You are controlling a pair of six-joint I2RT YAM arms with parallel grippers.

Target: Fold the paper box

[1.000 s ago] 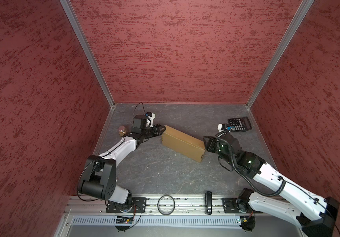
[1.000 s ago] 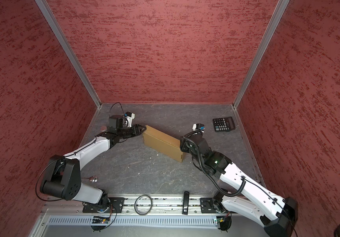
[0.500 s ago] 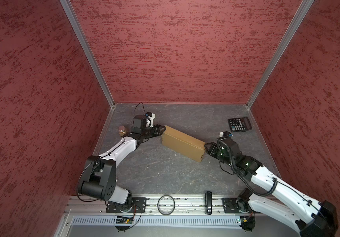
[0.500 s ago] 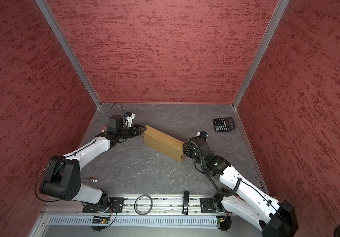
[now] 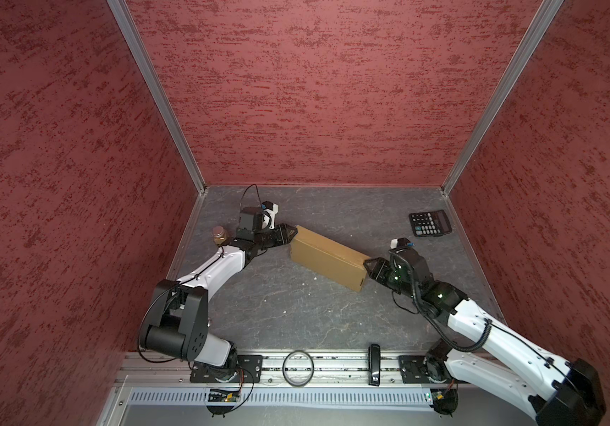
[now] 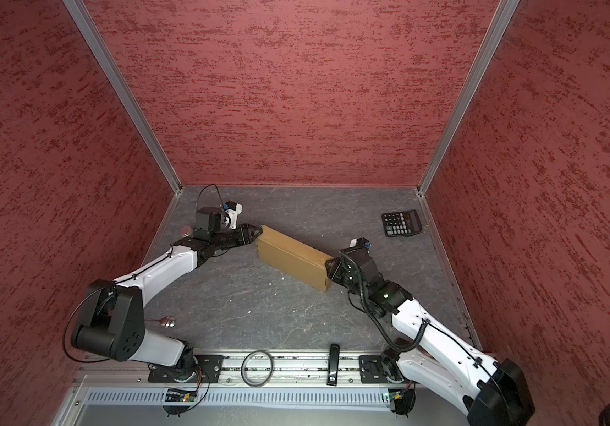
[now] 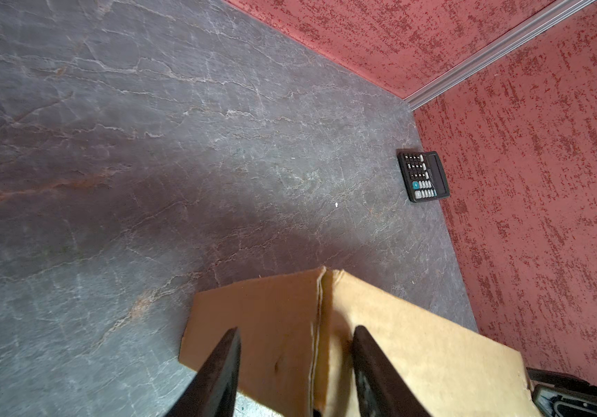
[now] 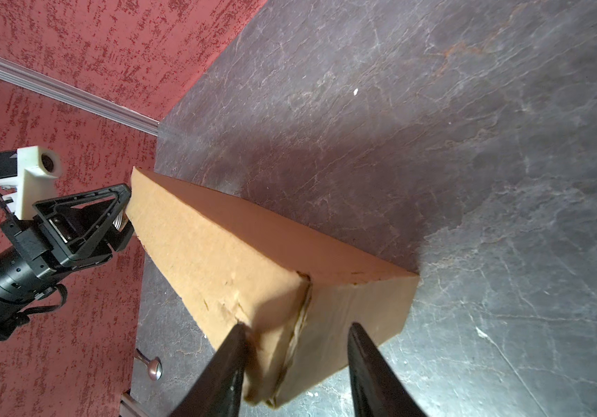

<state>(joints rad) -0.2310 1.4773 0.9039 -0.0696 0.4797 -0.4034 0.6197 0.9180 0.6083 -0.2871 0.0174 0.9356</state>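
Across the middle of the table (image 5: 296,317) the paper box (image 5: 327,258) lies slantwise, with the left gripper (image 5: 292,234) at its far end and the right gripper (image 5: 369,271) at its near end. Both pairs of fingers stand half apart, tips against the end faces, clamping nothing. It looks light, stiff, easily dented and apt to slide. Pressing near the end corners seems safest.

Matt corrugated-cardboard paper box (image 5: 327,258)
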